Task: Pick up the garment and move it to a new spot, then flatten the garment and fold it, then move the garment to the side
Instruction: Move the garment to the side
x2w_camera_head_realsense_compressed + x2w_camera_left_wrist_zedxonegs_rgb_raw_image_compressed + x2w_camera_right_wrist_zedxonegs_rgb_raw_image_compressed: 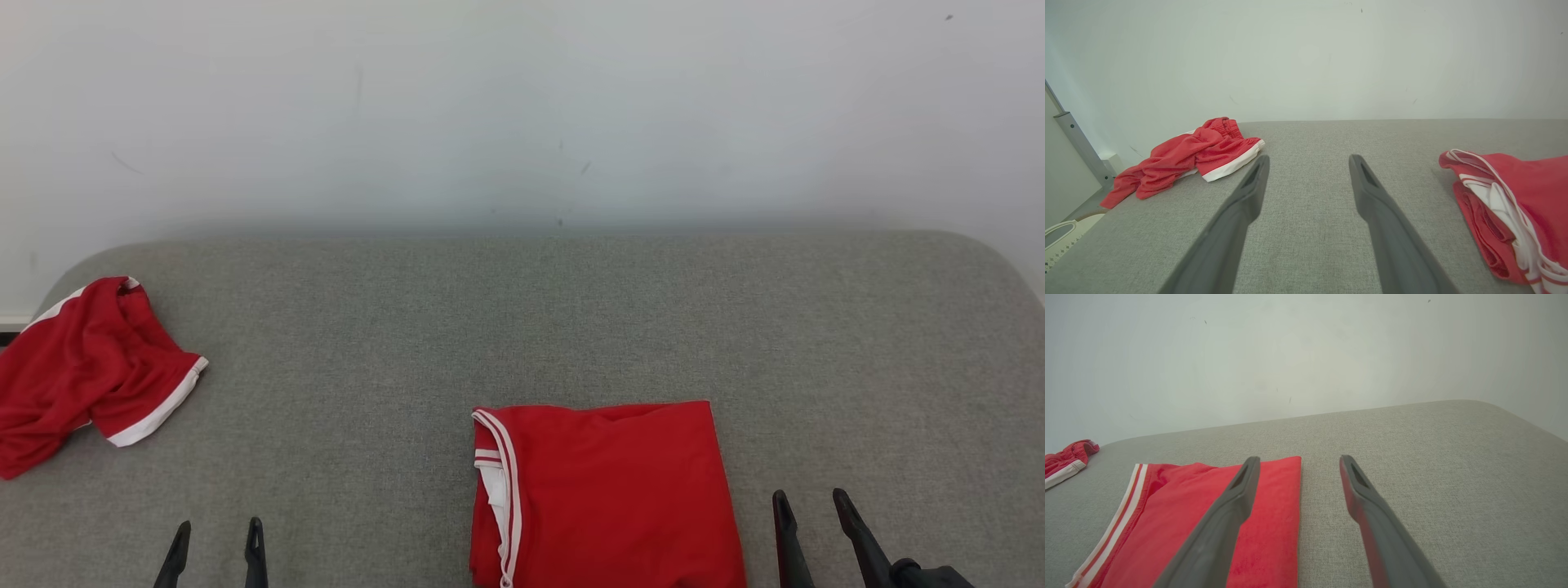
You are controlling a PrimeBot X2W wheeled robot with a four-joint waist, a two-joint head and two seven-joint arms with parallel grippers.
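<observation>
A red garment [608, 494] with white trim lies folded into a neat rectangle at the front middle of the grey surface [522, 327]; its striped edge faces left. The left wrist view has it at the right edge [1527, 204], and the right wrist view at lower left [1216, 522]. My left gripper [216, 532] is open at the lower left, well left of the garment, with nothing between its fingers [1249, 192]. My right gripper [811, 505] is open just right of the garment's right edge, empty; its fingers [1359, 486] straddle that edge in the wrist view.
A second red garment with white trim [90, 367] lies crumpled at the surface's far left edge, also in the left wrist view [1188, 157]. A pale wall [522, 106] rises behind the surface. A grey metal post [1077, 147] stands off the left side.
</observation>
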